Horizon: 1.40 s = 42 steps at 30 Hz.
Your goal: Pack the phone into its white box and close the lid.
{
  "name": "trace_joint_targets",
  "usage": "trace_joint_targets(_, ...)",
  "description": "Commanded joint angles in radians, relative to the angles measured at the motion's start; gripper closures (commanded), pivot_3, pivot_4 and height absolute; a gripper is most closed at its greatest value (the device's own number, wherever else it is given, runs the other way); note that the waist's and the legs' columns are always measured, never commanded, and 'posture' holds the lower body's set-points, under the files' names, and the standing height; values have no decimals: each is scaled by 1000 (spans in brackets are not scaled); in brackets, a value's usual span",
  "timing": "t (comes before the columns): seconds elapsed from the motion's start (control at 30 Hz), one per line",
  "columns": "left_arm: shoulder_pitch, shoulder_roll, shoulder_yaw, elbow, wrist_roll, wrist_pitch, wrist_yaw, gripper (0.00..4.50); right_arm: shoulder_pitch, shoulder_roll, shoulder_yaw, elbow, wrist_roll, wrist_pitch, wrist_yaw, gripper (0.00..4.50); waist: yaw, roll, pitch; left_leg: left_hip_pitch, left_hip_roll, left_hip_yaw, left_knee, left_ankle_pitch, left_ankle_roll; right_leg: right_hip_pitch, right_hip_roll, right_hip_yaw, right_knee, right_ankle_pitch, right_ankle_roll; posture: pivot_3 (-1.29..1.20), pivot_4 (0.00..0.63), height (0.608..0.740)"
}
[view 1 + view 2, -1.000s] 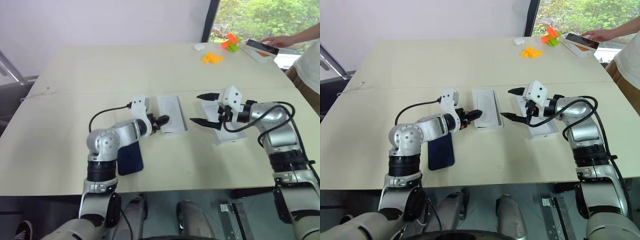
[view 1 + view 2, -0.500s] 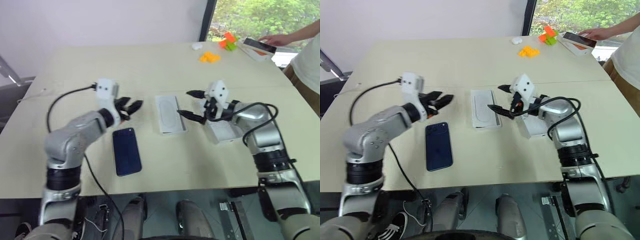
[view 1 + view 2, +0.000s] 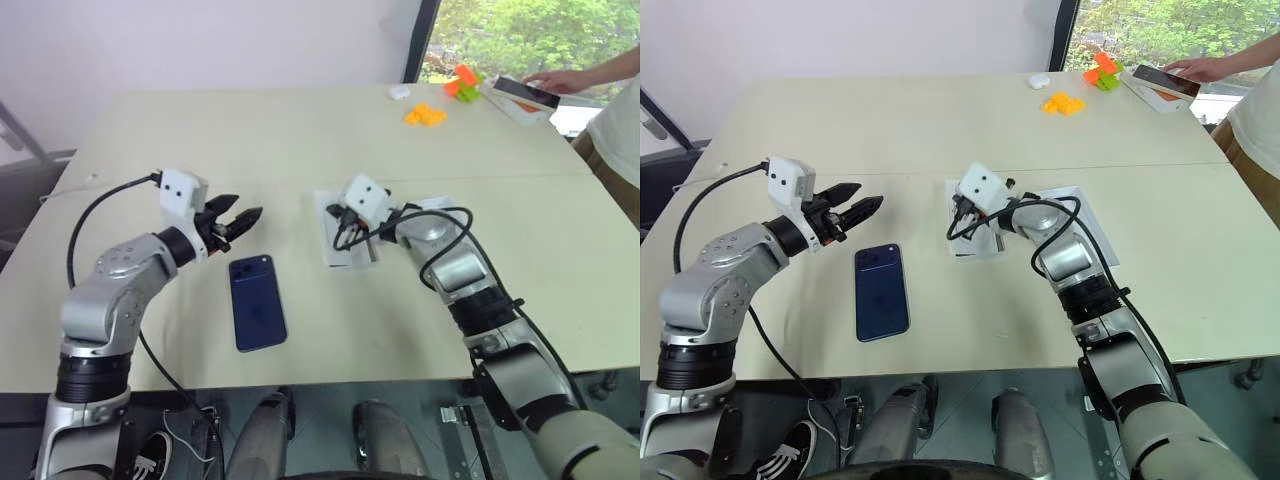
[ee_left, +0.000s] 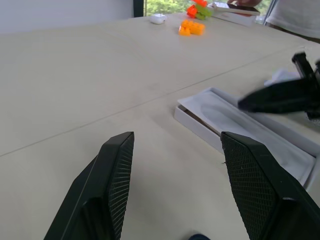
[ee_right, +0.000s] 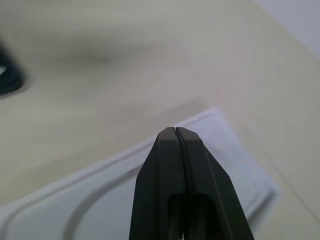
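The phone (image 3: 258,301) is lying flat on the bench (image 3: 200,140), back side up, between the two arms. The left end effector (image 3: 236,221) is hovering released, just beside the phone's far end. The right end effector (image 5: 175,131) is clenched with nothing between its fingers, over the white box (image 3: 958,216), possibly touching the insert inside.

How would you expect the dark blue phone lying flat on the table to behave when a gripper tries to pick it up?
The phone looks like a rigid slab, so it probably won't flex. Its glossy back may slip between the fingers. Lying flat on the table with thin edges, it likely offers little to grip and might slide if pushed.
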State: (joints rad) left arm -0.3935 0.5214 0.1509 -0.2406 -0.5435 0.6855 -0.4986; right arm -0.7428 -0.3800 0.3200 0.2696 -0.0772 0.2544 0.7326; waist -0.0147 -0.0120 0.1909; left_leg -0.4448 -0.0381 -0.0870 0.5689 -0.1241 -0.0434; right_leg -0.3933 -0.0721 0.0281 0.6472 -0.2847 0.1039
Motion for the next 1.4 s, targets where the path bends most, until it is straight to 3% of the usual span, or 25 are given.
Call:
trace_joint_targets(0.03,-7,0,13,-33,7,-17,8,1558,7,-56,27,-58,-50,-37,43,4488,0,0,0,0,0,0,0,0,0,0,0,0,0,0,0,0,150,740)
trace_joint_targets(0.4,-55,-21,20,6,6,5,26,1558,-3,-188,146,-44,-272,-266,70,4488,-2,0,0,1,0,0,0,0,0,1,1,0,0,0,0,0,150,740)
trace_joint_targets(0.7,-65,-33,22,16,6,2,38,1558,-33,-216,154,-32,-360,-358,87,4488,-1,0,0,1,0,0,0,0,0,1,1,0,1,0,0,0,150,740)
trace_joint_targets(0.97,-71,-38,24,28,4,4,50,1558,-3,-133,102,-74,-275,-266,124,4488,-3,-1,0,1,0,0,1,1,0,2,1,0,1,0,0,0,150,740)
trace_joint_targets(1.4,-71,-53,18,7,3,13,62,1558,-66,-263,200,12,-555,-481,71,4488,0,-1,0,1,0,0,3,1,-1,2,1,0,2,0,0,0,150,740)
